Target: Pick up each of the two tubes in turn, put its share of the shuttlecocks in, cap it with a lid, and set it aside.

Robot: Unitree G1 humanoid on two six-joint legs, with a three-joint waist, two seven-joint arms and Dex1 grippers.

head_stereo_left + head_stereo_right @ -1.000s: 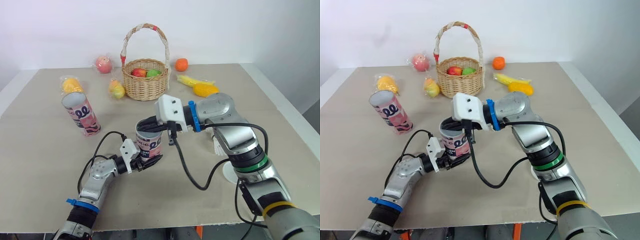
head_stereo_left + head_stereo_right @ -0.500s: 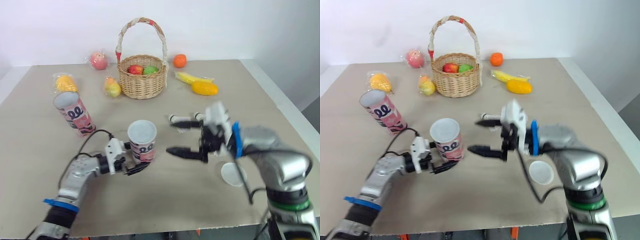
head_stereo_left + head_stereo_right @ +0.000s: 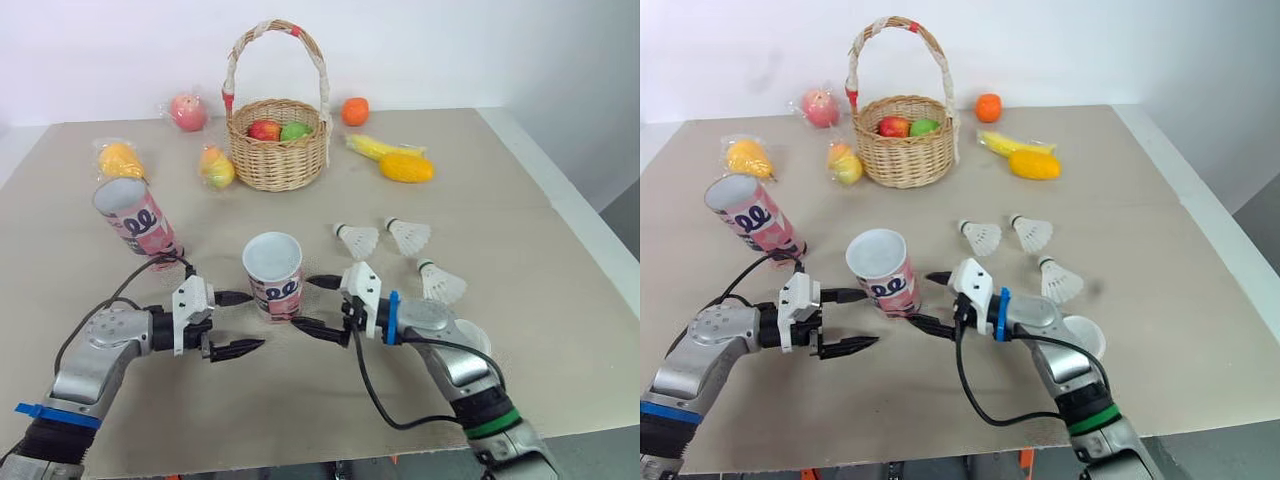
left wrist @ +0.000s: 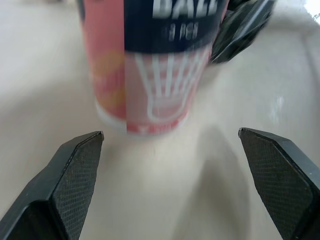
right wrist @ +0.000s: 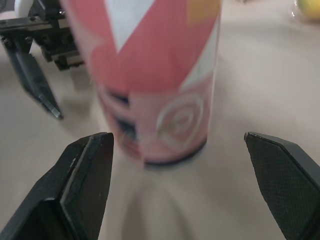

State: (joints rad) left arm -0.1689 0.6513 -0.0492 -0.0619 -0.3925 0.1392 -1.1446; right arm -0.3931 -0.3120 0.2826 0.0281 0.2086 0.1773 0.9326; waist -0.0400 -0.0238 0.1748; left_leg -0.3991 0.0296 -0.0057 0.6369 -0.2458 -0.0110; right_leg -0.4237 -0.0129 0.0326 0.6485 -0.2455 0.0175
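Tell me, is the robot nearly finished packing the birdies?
Not nearly. One tube looks done: the near one looks capped. In hand: the near tube stands between the open left hand and open right hand, neither gripping it. Left: three shuttlecocks on the table, the far tube, and a lid.

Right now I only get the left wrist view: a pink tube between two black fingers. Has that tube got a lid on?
Observer: Yes. The tube stands upright with its mouth closed by a white lid.
Visitor: What is the dark blur behind it?
Observer: That is the right end effector. It is open and faces the tube from the other side without touching it.
Visitor: And where are the things that go inside?
Observer: Three shuttlecocks lie on the table, beyond the tube on the robot's right.
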